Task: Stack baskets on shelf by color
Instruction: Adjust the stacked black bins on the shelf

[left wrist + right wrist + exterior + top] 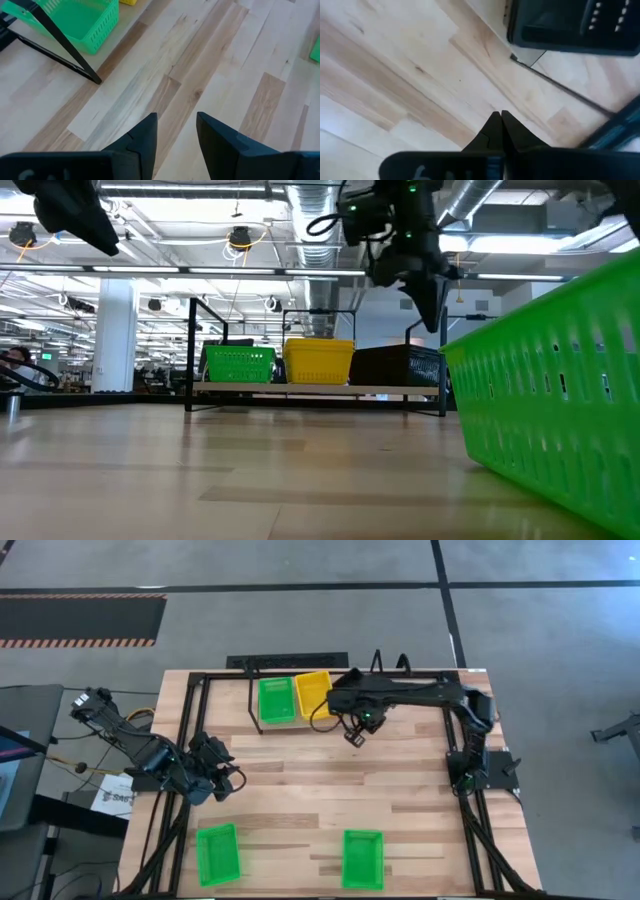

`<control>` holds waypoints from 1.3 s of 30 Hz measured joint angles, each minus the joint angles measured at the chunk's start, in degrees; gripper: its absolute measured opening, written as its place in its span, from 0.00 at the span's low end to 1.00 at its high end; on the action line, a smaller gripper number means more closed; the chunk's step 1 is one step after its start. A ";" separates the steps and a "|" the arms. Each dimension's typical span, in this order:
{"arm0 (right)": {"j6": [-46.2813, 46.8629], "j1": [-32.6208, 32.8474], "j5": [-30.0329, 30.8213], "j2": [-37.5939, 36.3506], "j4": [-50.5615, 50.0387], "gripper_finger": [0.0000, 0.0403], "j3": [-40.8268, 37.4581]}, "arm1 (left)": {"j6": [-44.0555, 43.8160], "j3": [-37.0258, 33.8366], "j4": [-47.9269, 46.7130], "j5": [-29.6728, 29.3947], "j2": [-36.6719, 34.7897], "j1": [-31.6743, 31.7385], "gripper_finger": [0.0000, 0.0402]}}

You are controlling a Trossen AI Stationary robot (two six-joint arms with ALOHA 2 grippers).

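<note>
While green [277, 701], yellow [313, 693] and black baskets [400, 365] sit on the shelf [315, 389] at the counter's far edge, two green baskets [218, 854] wait near its front edge; left tool [175, 131] parted, empty; right tool [500, 122] closed, empty.

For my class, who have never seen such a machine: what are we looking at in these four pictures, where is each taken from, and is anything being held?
Two dark robot arms work at a wooden table. One picture looks down from above, one looks level across the tabletop, and two come from cameras on the wrists. A shelf at the far edge carries a green basket, a yellow basket and a black basket. Two more green baskets lie at the near edge. The left end effector is open, the right end effector is shut; neither holds anything.
</note>
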 joint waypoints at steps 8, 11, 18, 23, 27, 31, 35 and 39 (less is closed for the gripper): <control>4.51 -0.30 -1.54 -6.67 16.15 0.00 -11.43 | 0.10 0.00 0.02 -0.02 0.00 0.00 0.31; 3.54 -0.31 -1.57 -5.50 18.13 0.00 -11.94 | -0.09 0.00 0.02 -0.03 0.00 0.00 0.31; 0.13 -1.15 -0.65 -3.68 18.17 0.00 -12.04 | -0.35 0.00 0.04 0.02 0.00 0.00 0.31; -2.05 -1.53 3.04 -3.68 20.41 0.00 -12.03 | -0.43 0.00 0.04 0.04 0.00 0.00 0.31; -3.45 -2.27 3.50 -3.68 22.82 0.00 -12.03 | -0.53 0.00 0.03 1.52 0.00 0.00 0.31; -3.95 -2.21 4.71 -3.68 26.99 0.00 -12.03 | -0.79 0.00 0.04 2.65 0.00 0.00 0.31; -3.92 -2.37 4.70 -3.68 31.36 0.00 -11.98 | -0.92 0.00 0.04 2.67 0.00 0.00 0.31; -3.58 -2.41 4.59 -3.66 36.15 0.00 -11.98 | -0.95 0.00 0.04 2.69 0.00 0.00 0.31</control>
